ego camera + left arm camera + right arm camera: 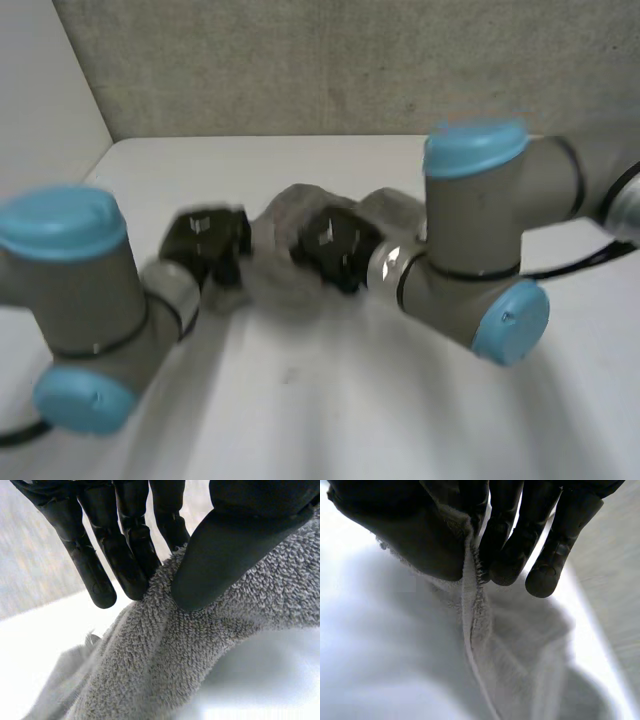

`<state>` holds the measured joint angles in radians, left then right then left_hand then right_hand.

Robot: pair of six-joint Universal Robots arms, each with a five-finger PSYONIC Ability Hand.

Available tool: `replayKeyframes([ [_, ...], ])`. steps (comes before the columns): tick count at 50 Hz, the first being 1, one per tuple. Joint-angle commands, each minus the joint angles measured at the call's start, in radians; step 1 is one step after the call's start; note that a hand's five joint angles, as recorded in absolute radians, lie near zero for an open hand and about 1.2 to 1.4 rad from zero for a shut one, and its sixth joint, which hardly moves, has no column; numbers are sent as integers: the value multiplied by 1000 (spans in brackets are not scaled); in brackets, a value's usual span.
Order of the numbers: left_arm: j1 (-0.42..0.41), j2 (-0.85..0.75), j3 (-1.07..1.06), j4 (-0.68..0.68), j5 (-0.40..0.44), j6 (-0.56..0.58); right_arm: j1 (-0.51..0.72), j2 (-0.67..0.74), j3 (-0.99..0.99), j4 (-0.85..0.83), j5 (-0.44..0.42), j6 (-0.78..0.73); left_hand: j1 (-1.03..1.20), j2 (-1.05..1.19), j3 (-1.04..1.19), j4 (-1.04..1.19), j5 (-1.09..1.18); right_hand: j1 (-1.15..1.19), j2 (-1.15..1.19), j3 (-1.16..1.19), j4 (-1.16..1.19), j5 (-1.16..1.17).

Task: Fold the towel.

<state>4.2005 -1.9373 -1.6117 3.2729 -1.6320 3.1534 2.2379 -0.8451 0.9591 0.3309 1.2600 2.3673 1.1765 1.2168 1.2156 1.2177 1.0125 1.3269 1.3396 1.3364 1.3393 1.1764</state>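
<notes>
I observe the left hand [205, 240] and right hand [335, 245] each pinching the bunched towel [275, 272] toward the table's [300, 400] far edge.

White table [330, 420], grey wall [330, 60] behind — speckled

A grey towel [275, 268] is bunched up at the middle of the white table [320, 410], toward its far edge. The left hand [205, 240] meets the towel's left side; the right hand [335, 245] is at its middle
</notes>
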Motion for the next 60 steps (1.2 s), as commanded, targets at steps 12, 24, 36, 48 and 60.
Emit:
replayKeyframes([
  [12,-65,84,22,-165,0,129,-1,-138,389,-160,36,87,-984,-1024,-1023,-1025,-994,69,57,60,57,45],
  [24,-57,-150,299,-173,119,448,-3,-210,589,-291,38,87,-895,-936,-935,-937,-906,69,57,60,57,45],
  [36,-51,-387,515,-357,307,605,-4,-220,635,-309,36,87,-699,-739,-738,-740,-709,69,57,60,57,45],
  [48,-51,-425,539,-380,261,726,-7,-216,645,-328,36,87,-326,-366,-365,-367,-337,69,57,60,57,45],
  [60,-34,-422,539,-381,221,767,-7,-209,644,-328,33,86,-408,-448,-447,-449,-418,69,57,60,57,45],
])
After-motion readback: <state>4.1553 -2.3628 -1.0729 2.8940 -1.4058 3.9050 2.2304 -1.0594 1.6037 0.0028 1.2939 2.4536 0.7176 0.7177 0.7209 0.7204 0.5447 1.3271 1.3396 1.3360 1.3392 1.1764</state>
